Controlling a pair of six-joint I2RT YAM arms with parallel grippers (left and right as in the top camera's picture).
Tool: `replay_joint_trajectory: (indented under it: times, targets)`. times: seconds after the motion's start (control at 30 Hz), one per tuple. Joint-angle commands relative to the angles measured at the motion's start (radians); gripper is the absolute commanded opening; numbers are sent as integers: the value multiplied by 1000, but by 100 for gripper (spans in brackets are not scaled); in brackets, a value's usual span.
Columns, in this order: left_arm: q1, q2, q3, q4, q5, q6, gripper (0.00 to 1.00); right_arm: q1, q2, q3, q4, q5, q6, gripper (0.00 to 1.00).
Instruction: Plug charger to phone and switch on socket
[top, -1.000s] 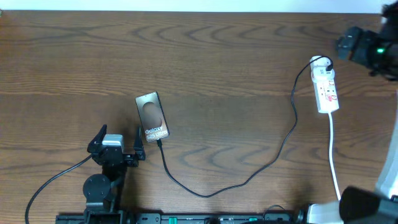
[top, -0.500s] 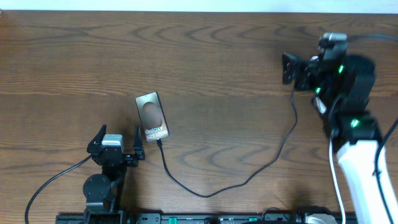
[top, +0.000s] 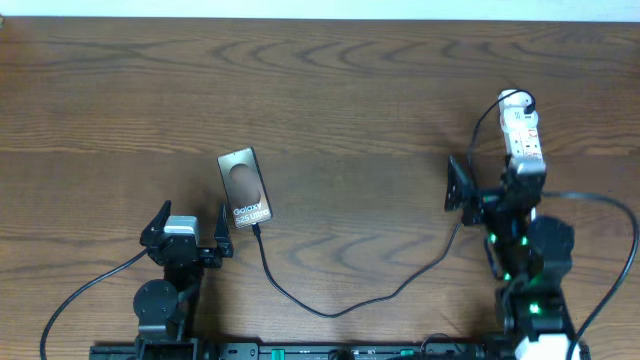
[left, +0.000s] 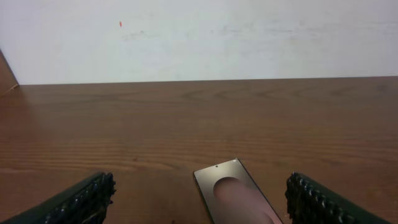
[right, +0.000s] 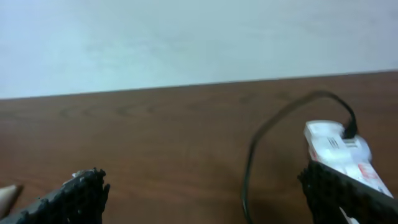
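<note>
1. Left pincer: jaws wide, holding nothing. In the left wrist view the phone lies flat on the table, just ahead of the pincer and nearer its right finger.

2. Right pincer: jaws wide, holding nothing. In the overhead view its right finger overlaps the near end of the socket. The right wrist view shows the socket partly behind that finger. There is no contact.

3. Task status:
   - The charger runs from a black plug at the far end of the socket, loops across the table and ends at the near edge of the phone. The tip touches the phone and appears inserted. Full seating cannot be verified at this resolution.
   - The switch position on the socket is too small to read. Judgement: the right arm is drawing back from the socket; whether the switching step is done cannot be confirmed.

4. Arm pose:
   - Left arm: folded compactly at the near table edge, pincer raised and level, pointing toward the far edge.
   - Right arm: extended forward from the near edge, pincer raised, aimed along the socket's length.
</note>
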Motion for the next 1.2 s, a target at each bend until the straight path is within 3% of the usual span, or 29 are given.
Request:
replay_joint_trajectory:
  times: [0.0, 0.23, 0.57, 0.77, 1.17]
  targets:
    - [-2, -6, -16, -37, 6, 10, 90, 5, -108, -79, 3, 60, 0, 99]
    - [-2, -6, -16, -37, 6, 10, 90, 5, -356, -265, 3, 65, 0, 99]
    - [-2, -6, -16, -37, 6, 11, 90, 7, -585, -281, -271, 138, -51, 99]
    - [-2, -6, -16, -37, 6, 11, 90, 23, -638, -281, -274, 136, -137, 99]
    - [-2, -6, -16, -37, 6, 10, 90, 24, -638, -281, -274, 140, -138, 99]
